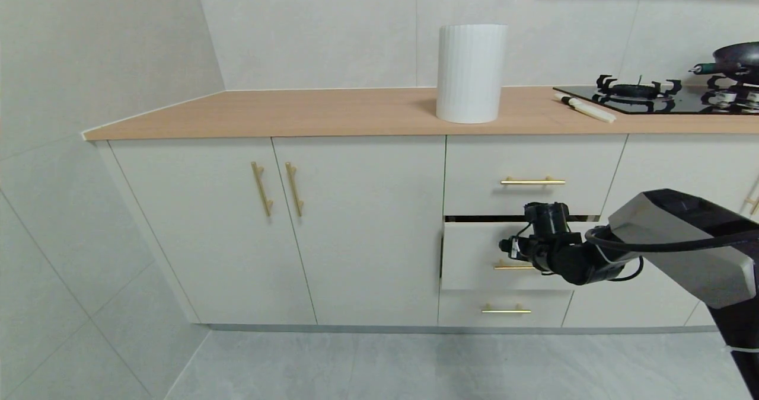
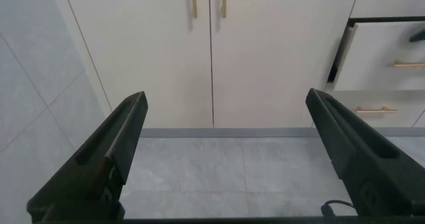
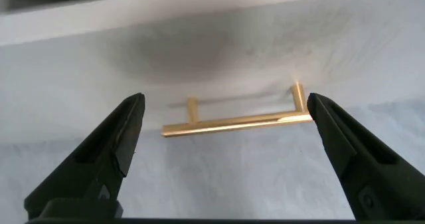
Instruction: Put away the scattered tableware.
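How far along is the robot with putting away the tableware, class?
Done: the middle drawer stands slightly open. Under way: the right hand is open in front of its gold handle, holding nothing. Left: the white utensil lies on the countertop by the hob, not yet put away.

No readable text, label, number or sign appears on anything here.

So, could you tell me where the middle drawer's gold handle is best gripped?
Take the gold handle on its straight bar, midway between the two posts, coming from the front of the middle drawer. The bar lies level and stands off the panel, so jaws closing above and below it should hold.
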Motion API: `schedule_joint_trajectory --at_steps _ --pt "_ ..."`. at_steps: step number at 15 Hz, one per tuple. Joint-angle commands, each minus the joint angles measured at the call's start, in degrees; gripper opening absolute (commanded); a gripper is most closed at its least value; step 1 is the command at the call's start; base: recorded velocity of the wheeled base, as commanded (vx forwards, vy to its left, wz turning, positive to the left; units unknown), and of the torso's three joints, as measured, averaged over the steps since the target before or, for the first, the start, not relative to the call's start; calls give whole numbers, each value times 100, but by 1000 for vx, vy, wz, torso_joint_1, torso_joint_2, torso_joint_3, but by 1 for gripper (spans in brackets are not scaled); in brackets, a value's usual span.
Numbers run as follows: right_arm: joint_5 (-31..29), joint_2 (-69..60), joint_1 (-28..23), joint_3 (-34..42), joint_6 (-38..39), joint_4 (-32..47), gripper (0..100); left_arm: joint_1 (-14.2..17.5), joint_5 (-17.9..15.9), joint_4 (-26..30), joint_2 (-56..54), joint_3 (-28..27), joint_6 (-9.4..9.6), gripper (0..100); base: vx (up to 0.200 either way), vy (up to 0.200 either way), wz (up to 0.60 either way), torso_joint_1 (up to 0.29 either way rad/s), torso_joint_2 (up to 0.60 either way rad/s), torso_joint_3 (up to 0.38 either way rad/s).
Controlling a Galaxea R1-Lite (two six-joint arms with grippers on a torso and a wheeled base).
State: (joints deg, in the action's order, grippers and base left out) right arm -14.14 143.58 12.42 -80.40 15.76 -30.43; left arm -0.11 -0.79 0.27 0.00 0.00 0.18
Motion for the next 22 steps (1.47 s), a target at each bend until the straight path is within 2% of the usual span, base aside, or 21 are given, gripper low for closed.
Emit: schedule_joint_trajectory --at_steps 1,11,17,20,22 --pt "-71 232 -47 -204 23 2 100 2 0 0 0 0 -9 100 0 0 0 0 0 0" --pt "-414 829 -258 -1400 726 54 100 2 0 0 0 0 -1 100 0 0 0 0 0 0" --pt "-440 900 -302 -1611 867 54 100 2 0 0 0 0 -1 100 0 0 0 0 0 0" --pt "-511 785 -302 -1514 911 54 100 2 0 0 0 0 -1 100 0 0 0 0 0 0" --pt "-599 47 -275 -705 920 54 100 2 0 0 0 0 -1 100 0 0 0 0 0 0"
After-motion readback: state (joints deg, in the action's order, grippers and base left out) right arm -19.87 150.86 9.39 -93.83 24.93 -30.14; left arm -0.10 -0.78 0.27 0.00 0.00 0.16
